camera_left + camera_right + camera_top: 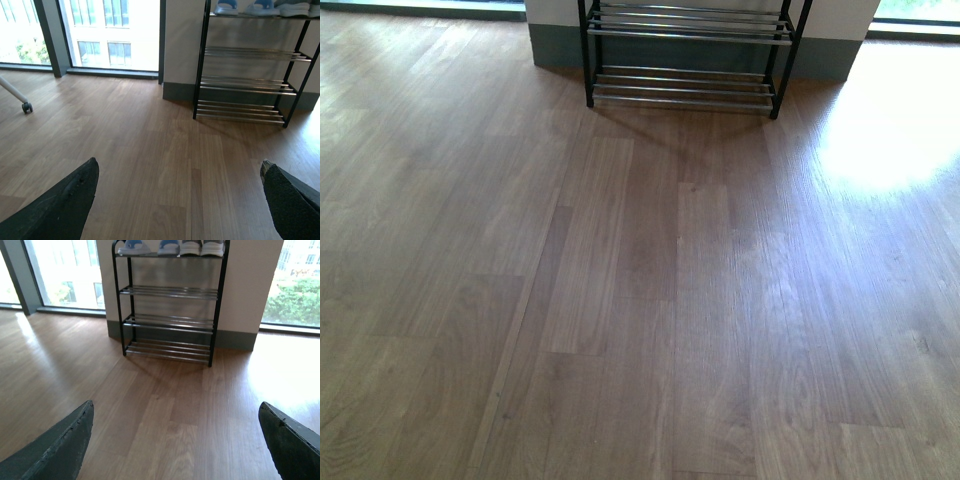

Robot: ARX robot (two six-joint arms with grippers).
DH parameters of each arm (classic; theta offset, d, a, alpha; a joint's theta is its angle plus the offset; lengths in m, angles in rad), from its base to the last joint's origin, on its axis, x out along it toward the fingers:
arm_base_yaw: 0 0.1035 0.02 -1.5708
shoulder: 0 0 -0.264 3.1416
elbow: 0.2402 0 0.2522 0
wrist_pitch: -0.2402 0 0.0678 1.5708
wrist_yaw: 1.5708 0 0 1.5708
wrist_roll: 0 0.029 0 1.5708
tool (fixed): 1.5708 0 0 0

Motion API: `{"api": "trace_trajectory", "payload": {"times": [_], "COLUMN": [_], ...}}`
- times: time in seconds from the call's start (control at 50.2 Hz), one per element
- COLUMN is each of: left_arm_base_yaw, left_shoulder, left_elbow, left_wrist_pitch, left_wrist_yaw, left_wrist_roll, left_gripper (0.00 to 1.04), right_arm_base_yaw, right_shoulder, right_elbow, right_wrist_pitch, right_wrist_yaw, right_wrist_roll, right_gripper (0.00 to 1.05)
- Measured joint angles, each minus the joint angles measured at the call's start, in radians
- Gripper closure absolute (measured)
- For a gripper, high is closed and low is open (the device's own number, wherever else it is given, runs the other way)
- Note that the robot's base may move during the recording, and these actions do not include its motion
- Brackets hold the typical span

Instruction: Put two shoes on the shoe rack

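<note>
Wooden planks are running across the whole room, bare in the front view, with tall windows letting in strong light and a bright patch glaring on the floor [650, 300] toward the right. Over at the far left, seen from the left wrist, a white leg on a small caster [26, 106] is standing on the boards. The left gripper [180, 200] is hanging above the floor with its dark fingers spread wide, holding nothing. Ahead, against the pale wall, the shoe rack [170, 292] is standing with its three lower chrome shelves unoccupied. Along its top tier, two blue-and-white shoes are sitting at the left, and the two shoes [202, 247], grey with white soles, are resting just beside them at the right end, only partly in frame, so the task is looking finished or nearly so. The right gripper [175, 440] is likewise gaping apart over the floor, carrying nothing. Those sneakers are probably light, with soft knit uppers that would give under pressure; I'd judge the firm sole edge or the heel collar to be the surest place for pinching them
</note>
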Motion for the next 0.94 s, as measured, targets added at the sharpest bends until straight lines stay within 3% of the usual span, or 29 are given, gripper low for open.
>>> {"api": "trace_trajectory", "payload": {"times": [0.936], "left_arm_base_yaw": [0.000], "left_shoulder": [0.000], "left_elbow": [0.000], "left_wrist_pitch": [0.000], "left_wrist_yaw": [0.000], "left_wrist_roll": [0.000], "left_gripper": [0.09], "right_arm_base_yaw": [0.000], "right_shoulder": [0.000], "right_elbow": [0.000], "right_wrist_pitch": [0.000], "right_wrist_yaw": [0.000], "right_wrist_roll": [0.000], "right_gripper": [0.09]}}
